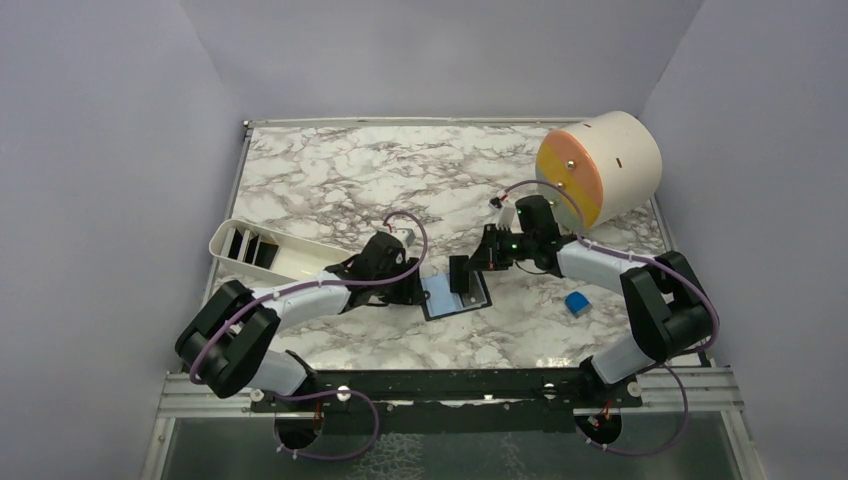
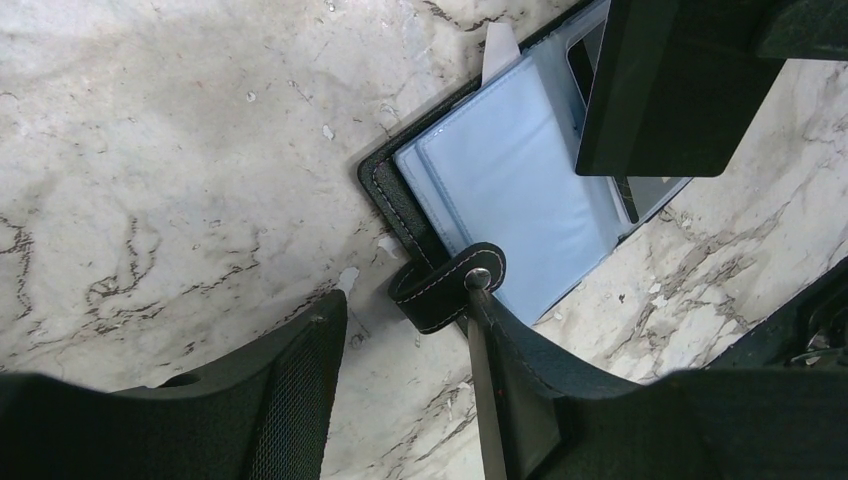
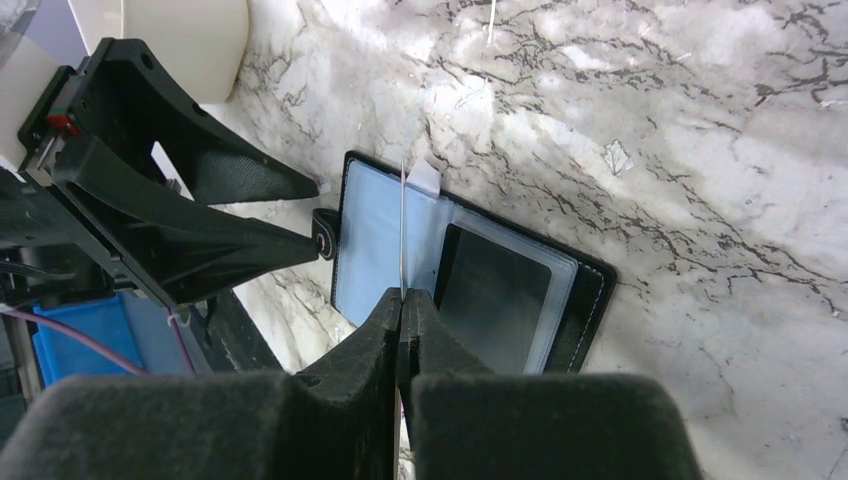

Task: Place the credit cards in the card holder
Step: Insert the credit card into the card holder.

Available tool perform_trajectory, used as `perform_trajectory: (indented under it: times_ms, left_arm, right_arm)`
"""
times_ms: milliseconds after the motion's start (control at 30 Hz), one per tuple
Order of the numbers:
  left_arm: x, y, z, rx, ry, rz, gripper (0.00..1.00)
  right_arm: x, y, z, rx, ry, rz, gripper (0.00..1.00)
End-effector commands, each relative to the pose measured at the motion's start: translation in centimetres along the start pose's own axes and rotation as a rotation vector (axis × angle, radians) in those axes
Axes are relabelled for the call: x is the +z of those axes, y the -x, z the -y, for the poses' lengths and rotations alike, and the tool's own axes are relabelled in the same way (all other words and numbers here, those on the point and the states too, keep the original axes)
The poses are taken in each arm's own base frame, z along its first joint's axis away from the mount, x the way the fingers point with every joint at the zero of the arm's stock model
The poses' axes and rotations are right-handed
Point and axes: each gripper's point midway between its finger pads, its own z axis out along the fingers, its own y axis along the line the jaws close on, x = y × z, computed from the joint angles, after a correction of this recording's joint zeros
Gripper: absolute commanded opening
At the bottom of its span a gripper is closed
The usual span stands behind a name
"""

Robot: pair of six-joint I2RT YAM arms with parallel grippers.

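Pinching credit card (image 2: 670, 95) above open card holder (image 2: 510, 190)

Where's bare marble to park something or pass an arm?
Free: far marble between white tray and drum; near strip between card holder and arm bases. Crowded: centre, left gripper and right gripper at the holder; blue block by the right arm.

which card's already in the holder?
The dark card lying flat in the open card holder's clear sleeve. A second card is pinched in the shut right gripper; the other cards stand in the white tray.
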Motion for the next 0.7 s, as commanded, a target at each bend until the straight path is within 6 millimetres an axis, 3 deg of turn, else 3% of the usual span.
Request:
perform_trajectory:
  times_ms: [0,367,667]
  left_arm:
    - [0.3,0.9,0.9,0.013,-0.017,0.021,0.50]
    - [0.7,0.7,0.9,0.012,-0.020,0.011,0.45]
    - [0.7,0.6,0.9,0.012,-0.016,0.007,0.43]
  right_arm:
    - [-0.1,1.8,0.0,-0.038,-0.020,0.048,0.01]
    - [0.7,0.7,1.1,-0.027,-0.017,0.026,0.01]
    - [-0.3,2.3,1.2,-0.065,-0.072,0.078,0.01]
